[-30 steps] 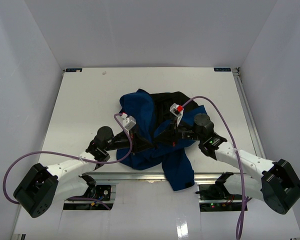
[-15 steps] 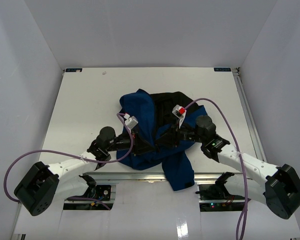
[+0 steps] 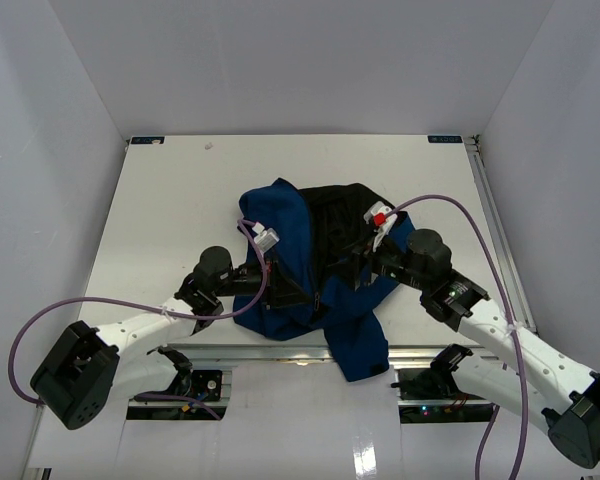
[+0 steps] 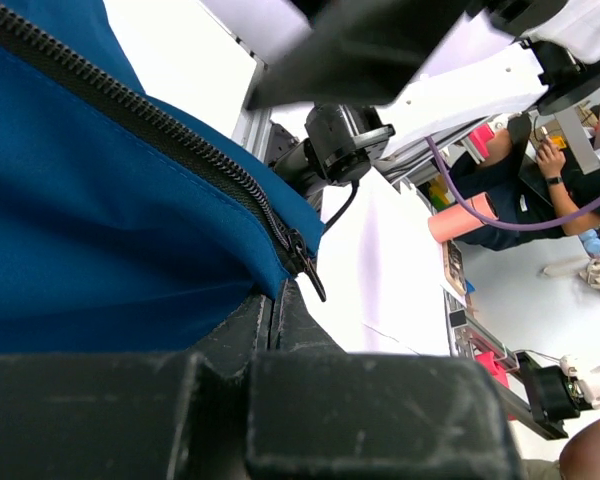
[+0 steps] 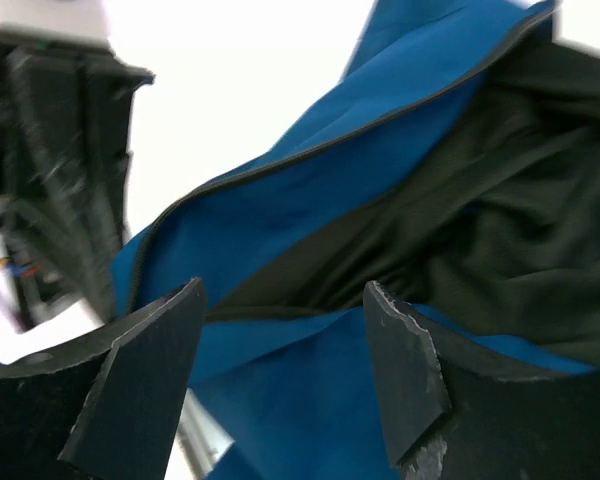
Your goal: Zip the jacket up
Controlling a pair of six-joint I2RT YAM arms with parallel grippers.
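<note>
Where the bench point(image 3: 170, 200) ends at its near rim, a blue flap of the jacket point(image 3: 285, 225) hangs over the edge between the two arm bases. Just past that rim the jacket lies crumpled on the bench, a little right of centre, with both arms reaching into it from either side.

The left end effector point(image 4: 276, 305) comes in from the left with its fingers pressed together on the blue hem. It pinches the cloth right beside the bottom end of the zipper point(image 4: 170, 125), whose dark teeth run up and away along the fabric edge.

The right end effector point(image 5: 282, 290) comes in from the right with its fingers spread wide and nothing gripped between them. Blue cloth fills the gap beyond its tips, but whether the tips touch it cannot be told.

Farther back, the jacket lies open, its black lining point(image 5: 520, 220) showing on the right and a raised blue fold on the left. Bare white bench lies beyond it.
</note>
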